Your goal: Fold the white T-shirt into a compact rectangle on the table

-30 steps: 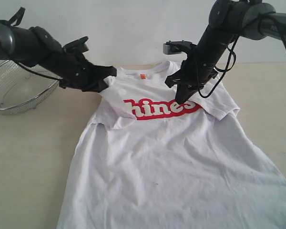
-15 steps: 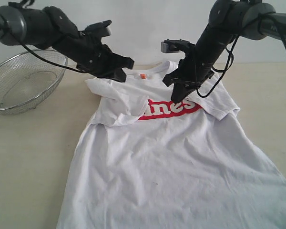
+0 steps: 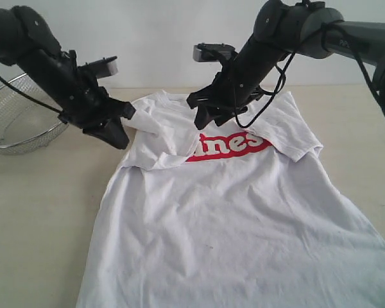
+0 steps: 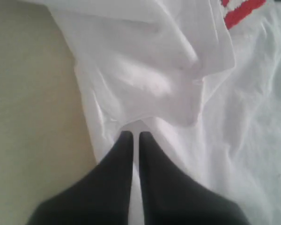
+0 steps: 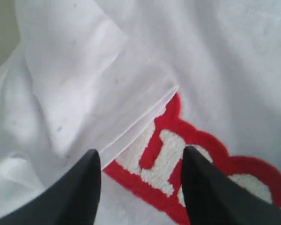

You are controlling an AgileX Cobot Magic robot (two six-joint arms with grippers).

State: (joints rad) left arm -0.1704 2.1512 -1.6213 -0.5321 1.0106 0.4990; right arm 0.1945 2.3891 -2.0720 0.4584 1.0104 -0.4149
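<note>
Sleeve fold | left gripper (image 4: 132, 136) shut, empty, above white T-shirt (image 3: 212, 212) | right gripper (image 5: 140, 152) spread, empty | lay flap flat

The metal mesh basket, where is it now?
In the exterior view the mesh basket sits on the table at the far left, beyond the left gripper, apart from the white T-shirt.

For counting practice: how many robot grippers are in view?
2: the left gripper, shut above the white T-shirt's folded edge; the right gripper, open, above the red lettering. None seems hidden.
</note>
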